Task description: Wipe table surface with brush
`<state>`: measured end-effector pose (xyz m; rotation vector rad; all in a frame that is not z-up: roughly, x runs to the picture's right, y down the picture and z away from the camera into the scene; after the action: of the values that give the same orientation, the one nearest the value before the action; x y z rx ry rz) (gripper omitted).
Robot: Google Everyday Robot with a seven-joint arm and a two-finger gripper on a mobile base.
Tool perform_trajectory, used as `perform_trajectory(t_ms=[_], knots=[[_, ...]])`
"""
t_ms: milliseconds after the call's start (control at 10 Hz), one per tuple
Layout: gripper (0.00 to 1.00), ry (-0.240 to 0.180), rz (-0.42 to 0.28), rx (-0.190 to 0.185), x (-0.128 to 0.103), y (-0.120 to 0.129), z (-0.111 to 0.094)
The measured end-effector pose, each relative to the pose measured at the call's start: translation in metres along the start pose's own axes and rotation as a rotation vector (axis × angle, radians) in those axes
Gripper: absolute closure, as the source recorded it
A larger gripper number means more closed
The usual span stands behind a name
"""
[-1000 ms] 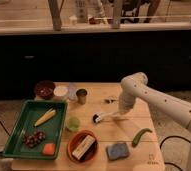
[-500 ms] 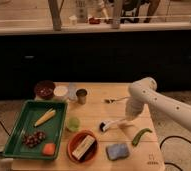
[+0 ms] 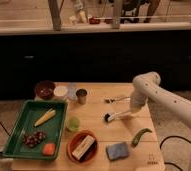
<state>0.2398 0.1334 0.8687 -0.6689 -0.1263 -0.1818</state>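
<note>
Dark cabinet fronts run under a counter behind the light wooden table surface.

Camera view: my white arm reaches in from the right and bends down to the right half of the table, where my gripper is clamped on the white handle of the brush. The brush's dark head rests on the planks to the gripper's left. A small utensil lies just behind it, a green pepper and a blue sponge lie nearer the front edge, and a green tray sits at the left.

Matt wooden tabletop under gripper, brush
</note>
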Motion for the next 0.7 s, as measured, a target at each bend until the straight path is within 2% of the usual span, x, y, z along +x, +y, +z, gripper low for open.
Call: perform_trajectory(t_ms=[300,400,600,700], knots=[[0.98,-0.042,-0.071,0.014,-0.044,-0.01,0.003],[0.98,-0.075,-0.135,0.012,-0.071,-0.01,0.005],[0.98,-0.105,-0.21,-0.005,-0.096,0.006,0.005],[0.98,-0.107,-0.226,-0.014,-0.099,0.012,0.006]])
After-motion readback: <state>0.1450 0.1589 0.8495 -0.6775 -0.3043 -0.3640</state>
